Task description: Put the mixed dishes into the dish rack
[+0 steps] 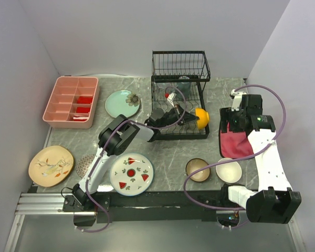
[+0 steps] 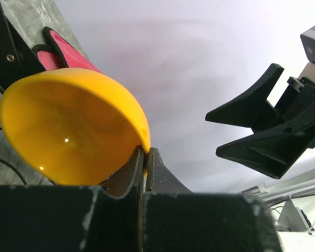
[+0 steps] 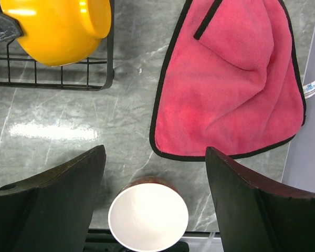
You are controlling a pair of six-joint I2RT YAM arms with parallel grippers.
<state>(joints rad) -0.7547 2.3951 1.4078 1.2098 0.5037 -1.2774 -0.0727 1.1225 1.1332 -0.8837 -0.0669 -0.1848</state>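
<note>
My left claw (image 2: 144, 157) is pinched shut on the rim of the glossy orange plastic bowl (image 2: 68, 126), which stands tipped on its side at the right end of the lower tray of the black wire dish rack (image 1: 179, 68). My right claw (image 3: 156, 152) gapes wide and holds nothing. It hovers right of the rack over the grey marble tabletop (image 3: 68, 131), beside the red black-edged cloth (image 3: 236, 79) and the small white-lined bowl (image 3: 148, 216).
</note>
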